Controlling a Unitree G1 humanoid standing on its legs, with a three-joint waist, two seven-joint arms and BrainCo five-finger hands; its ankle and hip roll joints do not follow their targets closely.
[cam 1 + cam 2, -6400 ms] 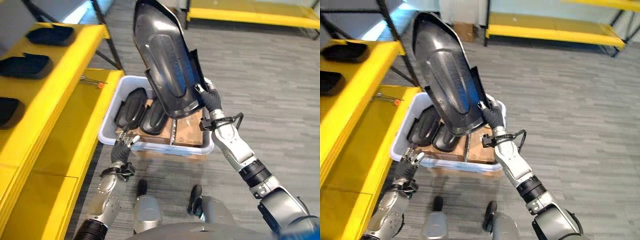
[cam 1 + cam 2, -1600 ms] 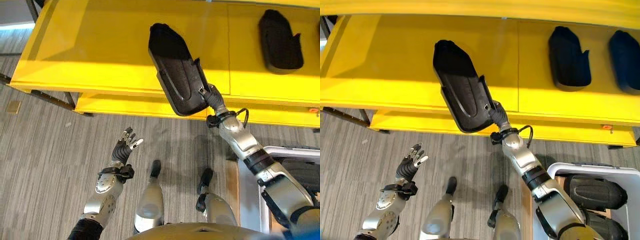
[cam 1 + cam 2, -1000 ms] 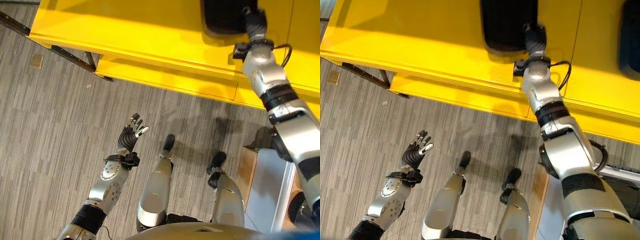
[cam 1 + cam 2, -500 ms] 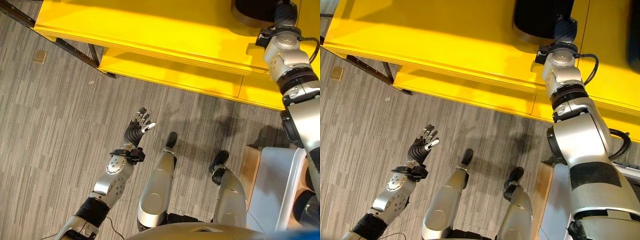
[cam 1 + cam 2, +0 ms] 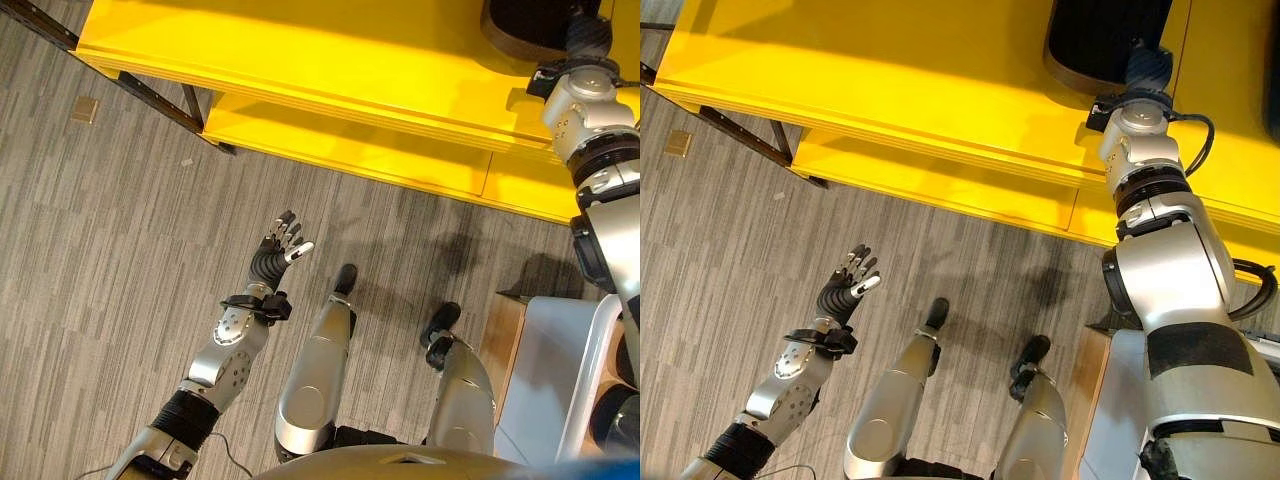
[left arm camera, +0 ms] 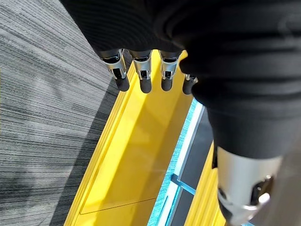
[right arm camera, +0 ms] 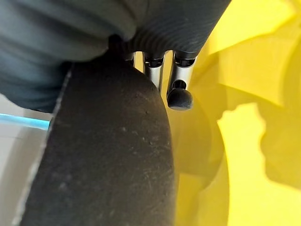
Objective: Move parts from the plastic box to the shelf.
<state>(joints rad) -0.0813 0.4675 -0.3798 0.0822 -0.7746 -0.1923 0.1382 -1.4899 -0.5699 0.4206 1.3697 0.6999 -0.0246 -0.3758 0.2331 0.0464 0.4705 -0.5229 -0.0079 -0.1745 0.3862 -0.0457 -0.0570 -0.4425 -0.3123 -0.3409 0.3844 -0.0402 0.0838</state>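
A large black moulded part (image 5: 1105,40) rests on the top of the yellow shelf (image 5: 840,60) at the far right. My right hand (image 5: 1148,65) reaches up to its near edge. In the right wrist view the part (image 7: 103,155) lies against the palm, and the fingers (image 7: 180,96) curl behind it. My left hand (image 5: 275,262) hangs over the floor at the lower left, well short of the shelf, with its fingers (image 6: 141,77) straight and spread and nothing in them. The pale plastic box (image 5: 545,365) shows at the lower right edge.
A lower yellow shelf level (image 5: 350,140) juts out under the top board, on dark metal legs (image 5: 150,95). A small tan square (image 5: 86,108) lies on the grey floor. Another dark part (image 5: 1272,60) lies on the shelf at the right edge. A brown base (image 5: 505,330) sits beside the box.
The part was held high over the box several seconds ago and now lies on the shelf top under my right hand. The view has swung to the shelf. My left hand stays open.
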